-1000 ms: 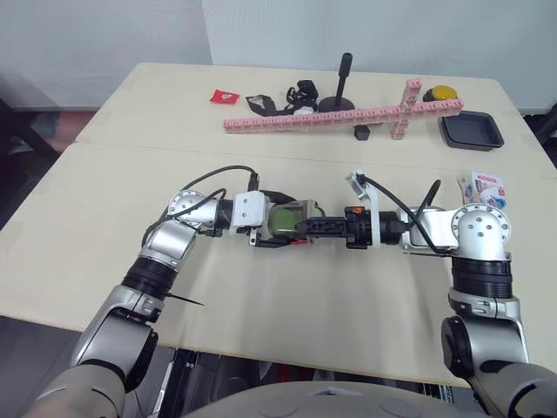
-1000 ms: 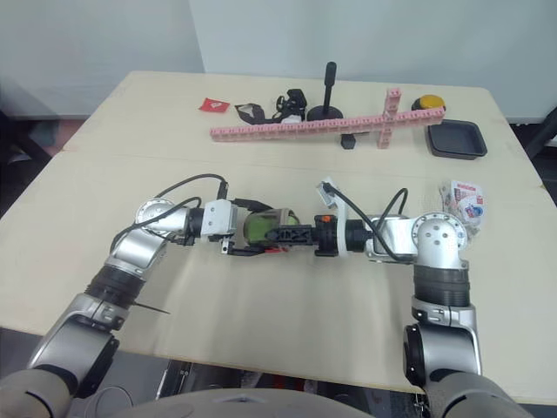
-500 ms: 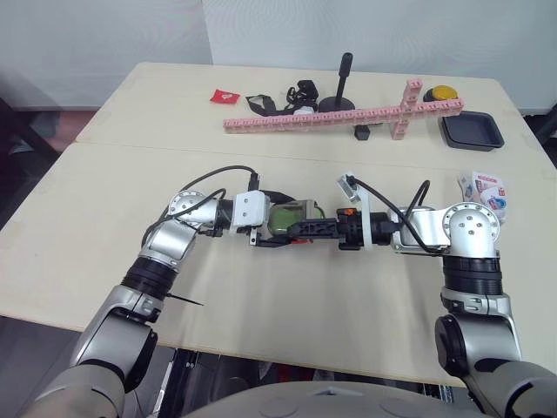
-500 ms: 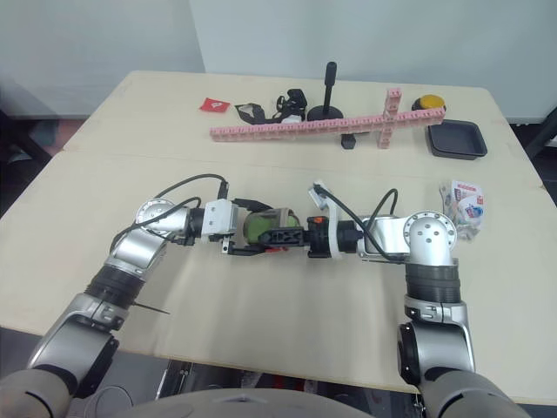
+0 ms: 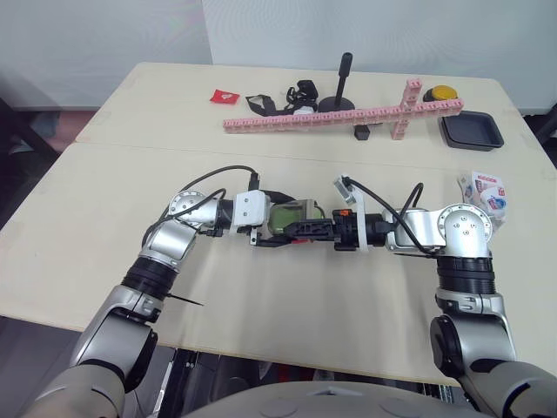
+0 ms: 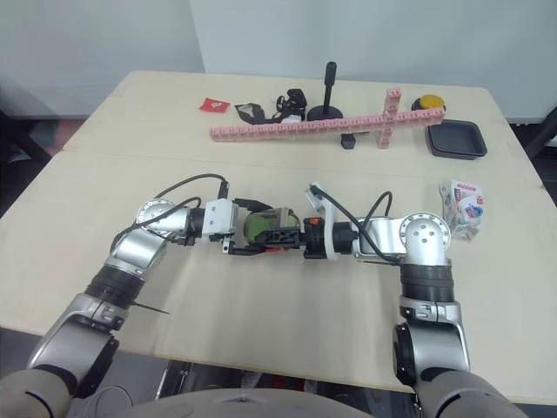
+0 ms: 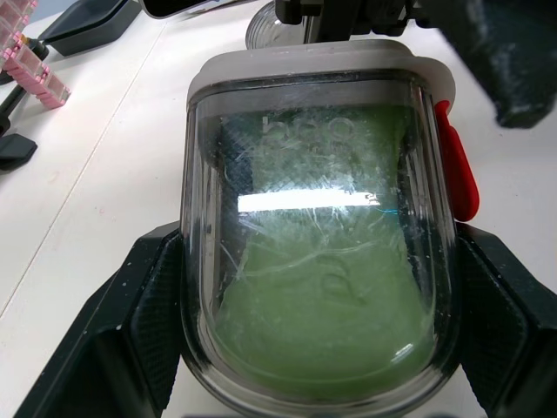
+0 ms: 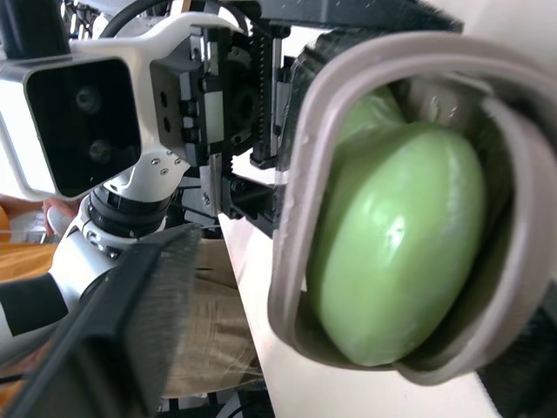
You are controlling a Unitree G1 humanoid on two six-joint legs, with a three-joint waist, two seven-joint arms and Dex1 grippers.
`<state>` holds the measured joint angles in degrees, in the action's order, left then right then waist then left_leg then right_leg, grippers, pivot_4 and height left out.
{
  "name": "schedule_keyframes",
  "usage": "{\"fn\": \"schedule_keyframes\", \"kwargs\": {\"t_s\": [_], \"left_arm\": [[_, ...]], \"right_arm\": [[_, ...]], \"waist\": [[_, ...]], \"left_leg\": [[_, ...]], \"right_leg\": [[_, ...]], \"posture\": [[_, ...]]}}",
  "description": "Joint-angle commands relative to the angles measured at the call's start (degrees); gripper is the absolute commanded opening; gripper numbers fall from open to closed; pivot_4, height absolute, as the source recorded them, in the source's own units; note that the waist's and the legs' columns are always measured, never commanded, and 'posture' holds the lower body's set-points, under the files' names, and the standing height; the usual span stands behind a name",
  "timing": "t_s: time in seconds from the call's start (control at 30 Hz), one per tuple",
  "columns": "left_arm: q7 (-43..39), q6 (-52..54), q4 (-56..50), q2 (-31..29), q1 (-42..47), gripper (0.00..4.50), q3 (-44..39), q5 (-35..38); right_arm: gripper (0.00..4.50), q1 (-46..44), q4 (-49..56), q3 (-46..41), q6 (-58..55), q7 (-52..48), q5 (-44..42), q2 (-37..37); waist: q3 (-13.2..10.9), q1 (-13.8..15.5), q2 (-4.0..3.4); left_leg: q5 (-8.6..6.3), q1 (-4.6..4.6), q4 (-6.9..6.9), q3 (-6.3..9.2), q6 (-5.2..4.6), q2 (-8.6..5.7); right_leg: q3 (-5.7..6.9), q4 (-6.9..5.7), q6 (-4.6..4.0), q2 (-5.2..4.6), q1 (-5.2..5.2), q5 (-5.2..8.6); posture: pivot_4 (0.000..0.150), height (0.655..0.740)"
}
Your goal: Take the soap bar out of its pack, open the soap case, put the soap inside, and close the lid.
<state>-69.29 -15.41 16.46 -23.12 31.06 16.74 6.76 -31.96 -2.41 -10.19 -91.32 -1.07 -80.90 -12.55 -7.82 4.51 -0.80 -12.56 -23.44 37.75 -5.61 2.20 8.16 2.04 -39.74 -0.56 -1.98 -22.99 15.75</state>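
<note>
ok, left gripper (image 5: 289,228) is clamped on the clear-lidded grey plastic soap case (image 5: 291,215), 1 black finger (image 7: 96,348) on each long side. it sits well in front of the long pink block rail (image 5: 331,117), about level with its left part. the green oval soap bar (image 8: 396,235) is inside. the case's long axis runs parallel to the rail, pointing straight at my right gripper (image 5: 307,228), which meets the far end head-on, spread, nothing pinched. i can't tell if the red latch (image 7: 457,174) has caught. the torn white printed pack (image 5: 484,189) lies in front of the rail's right end. i'd say pressing the lid home is what's left.
</note>
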Motion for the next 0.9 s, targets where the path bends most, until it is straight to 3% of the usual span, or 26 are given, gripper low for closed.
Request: {"fn": "schedule_keyframes", "kwargs": {"t_s": [0.03,0.13,0.73,0.8,0.9], "left_arm": [[0.2,-0.2,-2.5,-0.1,0.5,3.48,-0.6,0.9],[0.4,-0.2,-2.3,0.0,0.6,3.48,-0.6,0.9],[1.1,-1.4,0.7,0.3,2.6,3.48,-1.5,1.3],[0.6,-1.1,1.1,0.3,2.9,4.50,-1.7,1.9],[-0.4,-0.5,1.4,0.2,3.3,4.50,-1.9,2.6]], "right_arm": [[3.05,-1.1,0.0,-1.0,1.0,0.2,-1.8,0.0],[2.13,-1.2,0.0,-0.6,1.3,-0.1,-0.9,-0.5],[2.12,-0.5,2.5,1.5,1.9,-5.0,1.3,-2.8],[2.12,-0.5,2.7,1.6,2.0,-5.5,1.5,-2.9],[2.12,-0.5,3.0,1.7,1.9,-5.9,1.7,-2.9]], "waist": [[0.0,0.0,0.00],[0.0,0.0,0.00],[0.0,0.0,0.00],[0.0,0.0,0.00],[0.0,0.0,0.00]], "left_leg": [[0.00,0.00,0.00,0.00,0.00,0.00],[0.01,-0.01,-0.01,0.00,0.02,0.00],[0.03,-0.02,-0.03,0.00,0.06,0.00],[0.03,-0.02,-0.04,0.00,0.06,0.00],[0.03,-0.01,-0.05,0.00,0.06,0.00]], "right_leg": [[0.00,0.00,0.00,0.00,0.00,0.00],[0.00,0.02,0.01,0.00,0.00,0.00],[0.01,0.04,0.03,0.00,0.00,-0.02],[0.01,0.04,0.03,0.00,0.00,-0.02],[0.01,0.05,0.03,0.00,0.00,-0.02]], "posture": [[0.150,0.7330],[0.150,0.7330],[0.150,0.7330],[0.150,0.7330],[0.150,0.7330]]}}
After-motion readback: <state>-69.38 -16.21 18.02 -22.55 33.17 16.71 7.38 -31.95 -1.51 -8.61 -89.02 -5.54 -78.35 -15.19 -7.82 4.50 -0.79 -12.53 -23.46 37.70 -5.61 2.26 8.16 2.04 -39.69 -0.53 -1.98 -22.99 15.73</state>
